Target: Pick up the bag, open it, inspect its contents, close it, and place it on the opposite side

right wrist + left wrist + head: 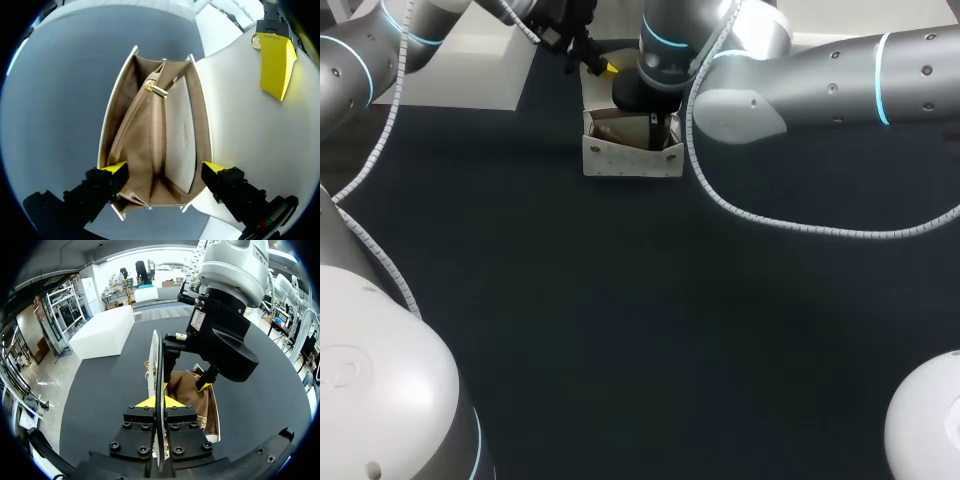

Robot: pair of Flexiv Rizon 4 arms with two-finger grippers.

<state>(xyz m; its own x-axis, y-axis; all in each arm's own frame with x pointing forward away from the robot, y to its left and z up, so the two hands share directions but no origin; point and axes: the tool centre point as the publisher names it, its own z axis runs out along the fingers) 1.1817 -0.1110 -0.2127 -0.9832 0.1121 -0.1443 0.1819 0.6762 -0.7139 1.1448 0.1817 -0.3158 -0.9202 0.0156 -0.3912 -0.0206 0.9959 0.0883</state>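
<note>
Dark table [620, 330] is carrying a white rectangular block [470, 70], and just beside that block your white box-shaped bag with tan lining [630, 160] is standing open. Your left claw [159, 401] is clenching the bag's flap [152, 355] nearer the block. Your right claw [164, 169] is hanging released over the mouth, farther from it.

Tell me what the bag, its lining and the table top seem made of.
Bag: smooth white leather or faux leather, judging by stiff, flat panels with clean edges. Lining: tan, suede-like fabric, matte and softly folded. Table top: dark matte mat, perhaps felt or rubber; no glare shows.
</note>
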